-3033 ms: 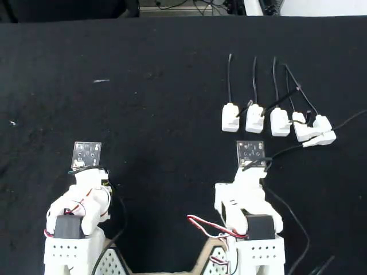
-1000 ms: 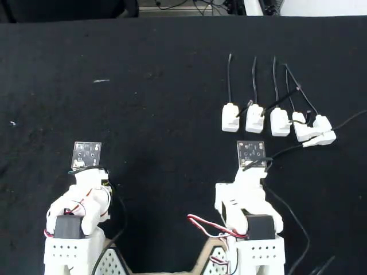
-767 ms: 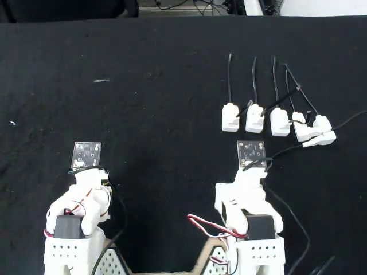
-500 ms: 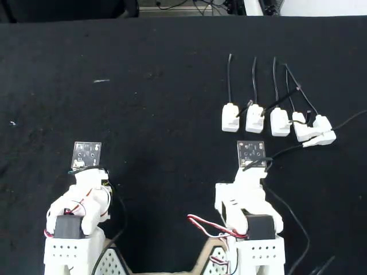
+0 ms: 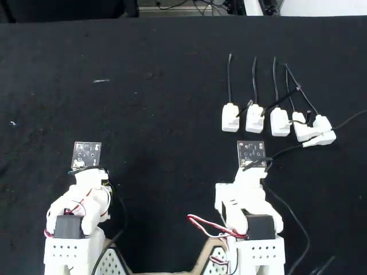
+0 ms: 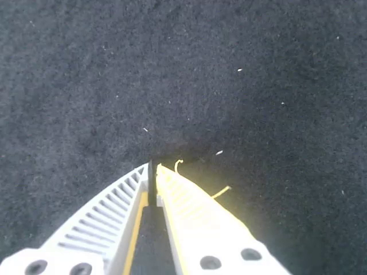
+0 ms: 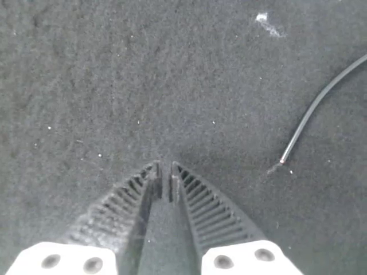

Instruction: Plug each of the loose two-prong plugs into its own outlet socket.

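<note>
Plugs, small white blocks on thin black cords, lie in a row on the black table, on its right half, beyond the right arm. We count five white pieces. Three sit apart from one another, while the two at the right end lie pressed together at an angle. We cannot tell which pieces are plugs and which are sockets. The cords run away from the arms toward the far edge.

Both arms sit folded at the near edge, and the left arm is well apart from the row. Our left hand points down at bare cloth with its fingertips closed together and nothing between them. A couple of yellowish threads curl off one finger. Our right hand also hangs over the cloth, with its fingers drawn in to a thin slit and nothing gripped. A loose black cable ends on the table near that hand without touching it. A white fleck of lint lies farther out.
</note>
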